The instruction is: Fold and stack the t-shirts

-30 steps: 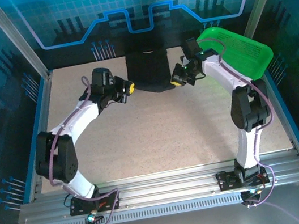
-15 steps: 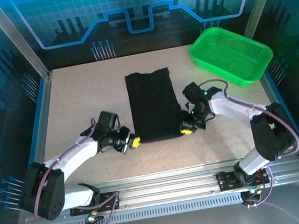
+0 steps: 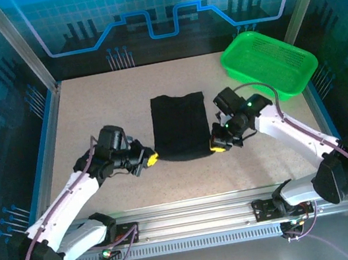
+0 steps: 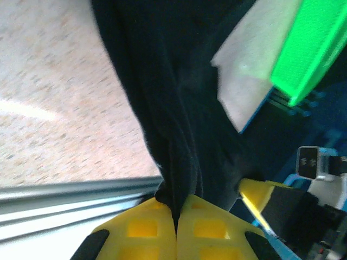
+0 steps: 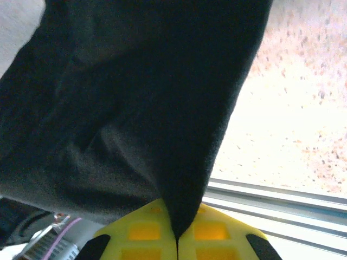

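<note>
Left tool [image 3: 150, 159], right tool [image 3: 218, 147] both clamped tight on t-shirt [image 3: 180, 125] lower corners, mid-frame. Move level, together; hem taut, no sag.

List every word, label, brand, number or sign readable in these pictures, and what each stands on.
No readable text anywhere. The black t-shirt is plain, the green basket shows no label, and the blue back panel bears only a gear shape and line patterns, no letters or digits.
</note>
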